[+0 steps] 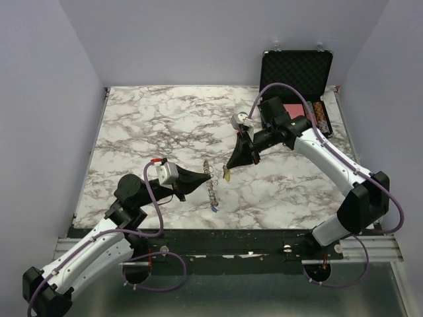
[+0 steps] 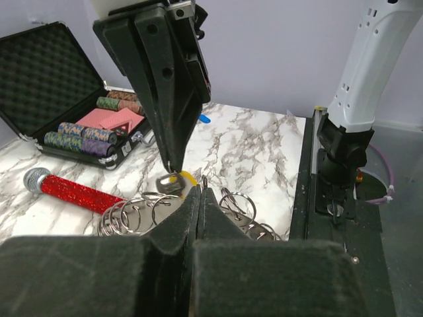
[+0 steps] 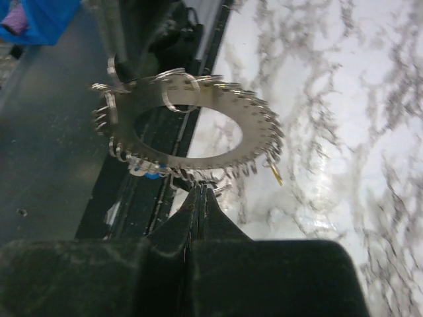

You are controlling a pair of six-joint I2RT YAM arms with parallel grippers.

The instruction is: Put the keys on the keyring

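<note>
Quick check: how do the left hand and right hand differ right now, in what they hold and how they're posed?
The left hand pinches the keyring, holding it upright on edge; the right hand pinches a yellow-headed key. The left hand reaches in low and level; the right hand tilts slightly down. Both are shut, tips close together.
</note>
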